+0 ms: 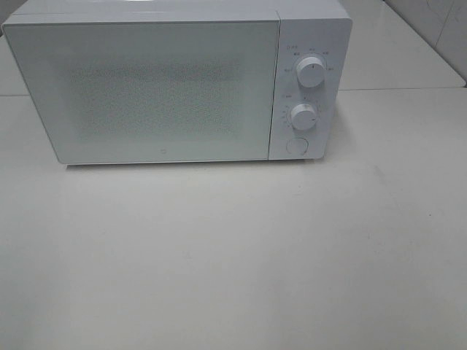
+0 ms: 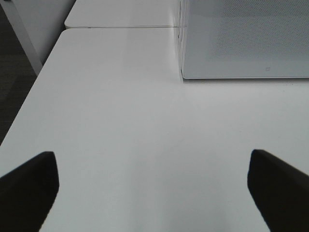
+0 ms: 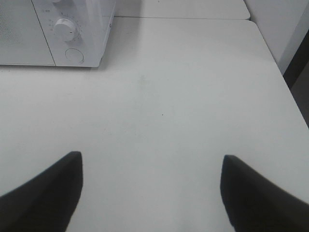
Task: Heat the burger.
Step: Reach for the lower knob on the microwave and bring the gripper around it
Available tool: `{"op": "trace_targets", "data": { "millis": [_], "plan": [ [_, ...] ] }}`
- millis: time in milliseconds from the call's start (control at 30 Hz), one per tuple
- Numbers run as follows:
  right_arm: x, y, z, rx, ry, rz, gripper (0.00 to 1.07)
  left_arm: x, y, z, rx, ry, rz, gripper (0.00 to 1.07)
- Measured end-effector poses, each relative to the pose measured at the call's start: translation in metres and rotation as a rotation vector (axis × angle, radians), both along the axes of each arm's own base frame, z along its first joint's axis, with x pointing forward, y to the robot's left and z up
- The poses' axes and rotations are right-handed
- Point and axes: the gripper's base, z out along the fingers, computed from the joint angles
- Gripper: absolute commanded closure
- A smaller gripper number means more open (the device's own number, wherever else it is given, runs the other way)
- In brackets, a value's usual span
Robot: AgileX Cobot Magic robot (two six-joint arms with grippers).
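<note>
The microwave (image 1: 179, 84) sits with its door (image 1: 139, 95) shut and the burger nowhere in view, maybe behind it, so I can't place it against the 2 pincers, while the left gripper (image 2: 152, 155) and right gripper (image 3: 151, 155) hang over the table (image 1: 233, 255), both spread wide and empty, apparently parked clear of the door.

Test-lab bench; microwave (image 1: 146, 87), white tables (image 1: 233, 255)

microwave (image 1: 153, 87): white box, door shut, sitting at the far side
upper knob (image 1: 311, 74): white dial on its right panel
lower knob (image 1: 303, 116): same deal, just under it
button (image 1: 296, 145): round, below both knobs
counter (image 1: 233, 255): plain white
</note>
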Motion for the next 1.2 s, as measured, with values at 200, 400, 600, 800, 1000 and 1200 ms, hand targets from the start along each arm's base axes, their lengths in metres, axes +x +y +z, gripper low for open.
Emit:
{"op": "trace_targets", "data": {
  "millis": [200, 400, 600, 800, 1000, 1200],
  "plan": [
    [-0.002, 0.000, 0.008, 0.002, -0.022, 0.000, 0.31, 0.000, 0.000, 0.000, 0.000, 0.000, 0.000, 0.08],
    [0.010, 0.001, 0.016, -0.002, -0.010, 0.005, 0.31, 0.000, 0.000, 0.000, 0.000, 0.000, 0.000, 0.09],
    [0.032, 0.004, 0.023, -0.009, -0.009, 0.013, 0.31, 0.000, 0.000, 0.000, 0.000, 0.000, 0.000, 0.09],
    [0.052, 0.006, 0.032, -0.016, -0.066, 0.025, 0.31, 0.000, 0.000, 0.000, 0.000, 0.000, 0.000, 0.09],
    [0.070, 0.008, 0.039, -0.025, -0.123, 0.037, 0.31, 0.000, 0.000, 0.000, 0.000, 0.000, 0.000, 0.09],
    [0.097, 0.012, 0.043, -0.027, -0.160, 0.056, 0.31, 0.000, 0.000, 0.000, 0.000, 0.000, 0.000, 0.09]
  ]
}}
